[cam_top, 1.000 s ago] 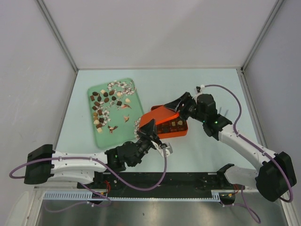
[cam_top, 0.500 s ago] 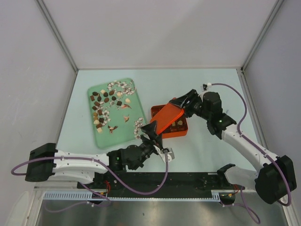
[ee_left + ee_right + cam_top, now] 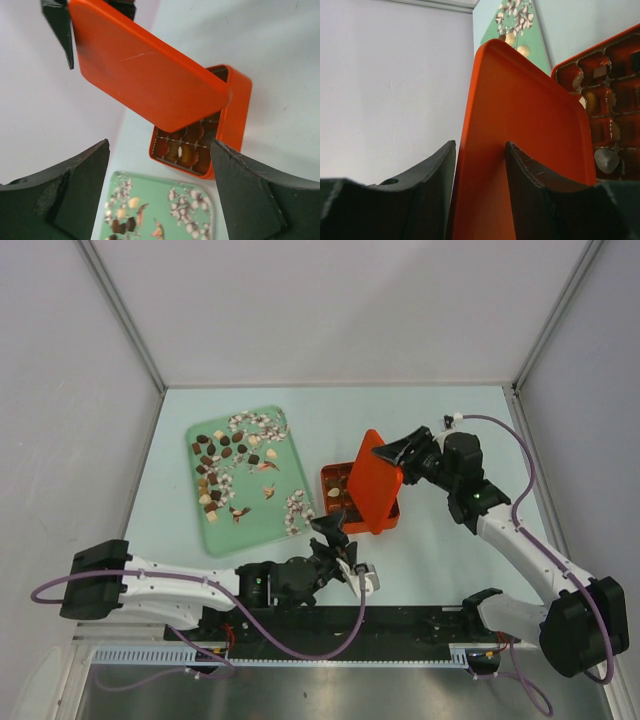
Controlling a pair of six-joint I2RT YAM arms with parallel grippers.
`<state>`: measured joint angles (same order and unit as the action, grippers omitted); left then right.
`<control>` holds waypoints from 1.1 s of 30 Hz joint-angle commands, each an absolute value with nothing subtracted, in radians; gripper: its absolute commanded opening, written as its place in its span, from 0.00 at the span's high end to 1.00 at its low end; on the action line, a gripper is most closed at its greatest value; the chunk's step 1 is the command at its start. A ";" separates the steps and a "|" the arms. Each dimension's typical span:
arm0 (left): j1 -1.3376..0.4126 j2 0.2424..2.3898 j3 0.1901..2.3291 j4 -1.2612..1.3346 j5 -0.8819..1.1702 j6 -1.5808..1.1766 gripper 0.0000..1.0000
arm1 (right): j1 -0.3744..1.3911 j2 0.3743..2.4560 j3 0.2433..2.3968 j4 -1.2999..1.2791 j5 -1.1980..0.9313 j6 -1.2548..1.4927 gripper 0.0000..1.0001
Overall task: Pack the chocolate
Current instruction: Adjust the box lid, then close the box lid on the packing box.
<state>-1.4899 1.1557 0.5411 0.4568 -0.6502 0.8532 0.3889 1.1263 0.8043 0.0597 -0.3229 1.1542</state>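
Right hand [image 3: 479, 152] clamps the smooth flat orange lid [image 3: 530, 115]; left hand [image 3: 159, 150] spread wide, empty, facing glossy chocolate [image 3: 189, 154]

orange lid [image 3: 145, 75]: tilted over orange box [image 3: 239, 117]; green tray [image 3: 255, 525]: left of box

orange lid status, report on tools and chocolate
Left tool open, clear of box. Right tool shut on orange lid, tilted above open box. Chocolate in cells, more on green tray.
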 commanded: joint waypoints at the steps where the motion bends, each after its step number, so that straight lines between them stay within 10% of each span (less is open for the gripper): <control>1: -1.497 1.071 0.641 0.373 -0.660 0.599 0.12 | 0.367 1.088 0.776 0.155 -0.370 1.166 0.92; 13: -1.238 0.807 0.493 0.342 -0.518 -0.574 0.06 | 0.325 1.029 0.712 0.215 -0.399 1.218 0.93; 33: -0.899 1.189 0.353 1.032 -0.049 -1.132 0.00 | 0.370 0.897 0.689 0.340 -0.345 1.370 0.94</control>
